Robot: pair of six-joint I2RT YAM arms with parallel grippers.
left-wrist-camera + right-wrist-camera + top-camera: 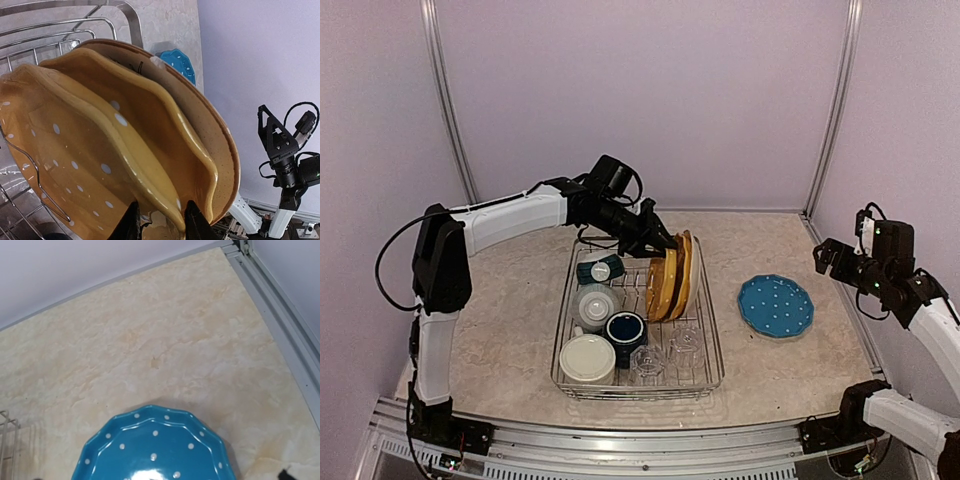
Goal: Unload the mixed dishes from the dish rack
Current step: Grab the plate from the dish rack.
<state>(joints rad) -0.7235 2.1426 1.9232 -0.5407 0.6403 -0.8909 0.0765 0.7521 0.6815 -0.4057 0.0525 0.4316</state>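
Note:
The dish rack (712,345) holds two yellow dotted plates (670,275) standing on edge with a tan speckled plate (222,150) behind them. It also holds a small teal bowl (601,268), a cream mug (595,303), a navy mug (625,330), an upturned whitish bowl and two clear tumblers (648,362). My left gripper (665,243) straddles the top rim of the front yellow dotted plate (75,150), one finger on each side, not yet shut on it. A blue dotted plate (776,305) lies flat on the table right of the rack. My right gripper (830,258) hovers open and empty beyond it.
The marble table (500,330) is walled by purple panels, with metal rails at the right edge (280,315) and front. My right arm (285,155) shows in the left wrist view behind the plates.

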